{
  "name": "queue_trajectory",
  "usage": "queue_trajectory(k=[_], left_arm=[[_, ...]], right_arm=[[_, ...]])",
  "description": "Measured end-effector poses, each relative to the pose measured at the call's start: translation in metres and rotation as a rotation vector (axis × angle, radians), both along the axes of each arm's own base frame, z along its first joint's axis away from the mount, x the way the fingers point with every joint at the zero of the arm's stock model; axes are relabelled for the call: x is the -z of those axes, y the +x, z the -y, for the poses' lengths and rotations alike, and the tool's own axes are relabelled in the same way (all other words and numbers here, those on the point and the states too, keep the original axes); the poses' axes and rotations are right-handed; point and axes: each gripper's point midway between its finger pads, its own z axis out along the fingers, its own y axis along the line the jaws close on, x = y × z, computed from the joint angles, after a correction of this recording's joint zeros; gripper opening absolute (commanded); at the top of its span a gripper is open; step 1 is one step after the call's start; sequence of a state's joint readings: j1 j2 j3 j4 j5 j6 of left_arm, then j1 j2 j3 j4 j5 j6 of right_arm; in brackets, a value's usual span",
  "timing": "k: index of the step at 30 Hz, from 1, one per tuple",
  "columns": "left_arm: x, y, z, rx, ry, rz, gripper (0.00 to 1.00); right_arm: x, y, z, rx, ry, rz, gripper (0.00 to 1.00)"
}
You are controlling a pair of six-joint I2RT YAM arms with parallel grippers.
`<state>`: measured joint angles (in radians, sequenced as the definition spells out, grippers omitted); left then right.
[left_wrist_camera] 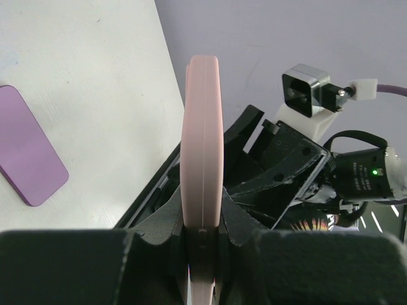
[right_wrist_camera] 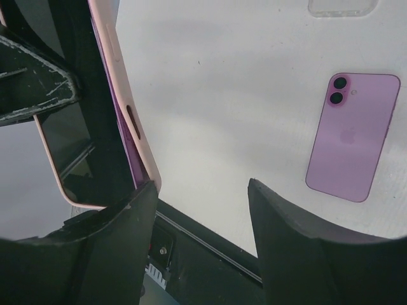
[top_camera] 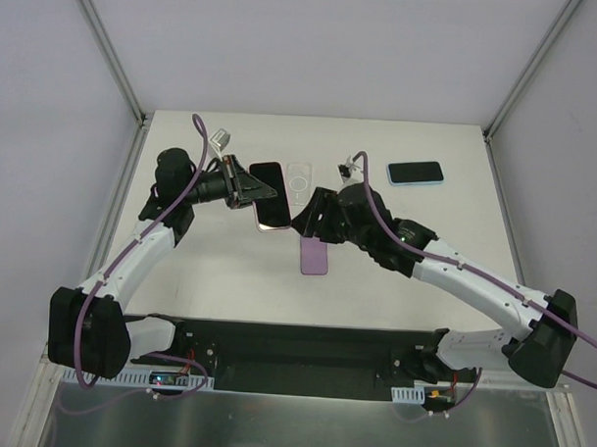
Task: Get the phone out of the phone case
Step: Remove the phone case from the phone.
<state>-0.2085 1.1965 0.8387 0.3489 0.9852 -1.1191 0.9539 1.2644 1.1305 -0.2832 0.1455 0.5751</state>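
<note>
The left fingers (left_wrist_camera: pixel 159 238) were pressed tight on the pink case (left_wrist_camera: pixel 202 146), pinching it by its flat faces, and the phone (top_camera: pixel 268 188) sat in that case, dark screen showing, held up off the desk (top_camera: pixel 219 265) over its far middle. From the left wrist the case stood edge-on, rising straight out from between the two fingers. The right fingers (right_wrist_camera: pixel 117 244) were spread wide and gripped nothing; one tip sat just beside the case's lower corner, though I couldn't tell whether it touched. In the overhead view the two arms met nose to nose, the right fingers just to the right of the held phone. Below them a purple phone (top_camera: pixel 315 255) lay flat on the desk, back up, its twin lenses clear from the right wrist. A clear case (top_camera: pixel 300 179) lay just past the held phone, and a blue phone (top_camera: pixel 415 174) rested well apart, near the far right edge.
</note>
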Motion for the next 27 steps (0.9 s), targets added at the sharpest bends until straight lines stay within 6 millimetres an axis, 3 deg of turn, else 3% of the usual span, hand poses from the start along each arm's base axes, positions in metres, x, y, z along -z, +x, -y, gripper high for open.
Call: queue_trajectory(k=[8,17,27], left_arm=[[-0.004,0.003,-0.002,-0.015,-0.041,0.006,0.0],[-0.006,0.007,-0.003,-0.019,-0.123,-0.015,0.0],[-0.008,0.012,-0.009,-0.063,-0.193,-0.017,0.0]], right_arm=[[0.008,0.008,-0.014,-0.03,0.118,-0.001,0.63],[0.001,0.004,-0.033,-0.136,0.268,0.021,0.66],[-0.003,0.007,-0.055,-0.182,0.495,-0.1,0.63]])
